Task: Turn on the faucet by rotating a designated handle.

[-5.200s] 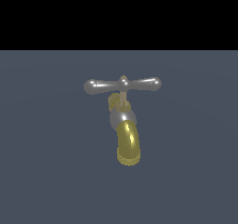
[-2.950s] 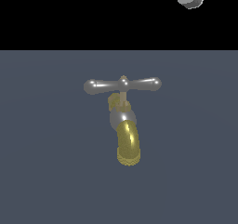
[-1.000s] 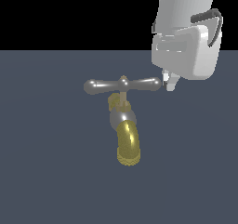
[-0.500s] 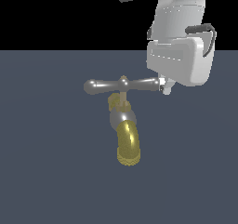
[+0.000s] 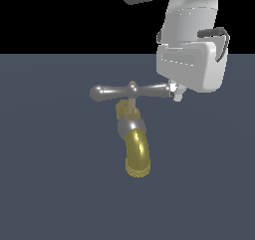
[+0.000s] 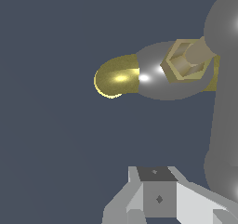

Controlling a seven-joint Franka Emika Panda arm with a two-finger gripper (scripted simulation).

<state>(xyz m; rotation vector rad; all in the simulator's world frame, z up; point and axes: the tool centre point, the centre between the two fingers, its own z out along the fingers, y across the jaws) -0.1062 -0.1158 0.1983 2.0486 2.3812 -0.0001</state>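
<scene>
On flat slate-grey ground (image 5: pixel 50 199), faucet (image 5: pixel 133 134), black backdrop (image 5: pixel 60 15)

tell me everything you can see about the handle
The handle is a slim, glossy silver-grey crossbar lying level, with a bulbous end toward the exterior view's left and a small central knob. It sits on a thin brass stem above the faucet. Its other end meets the claw, which sits right at that tip; actual contact can't be confirmed. In the wrist view it is a blurred grey bar running close beside the camera.
</scene>
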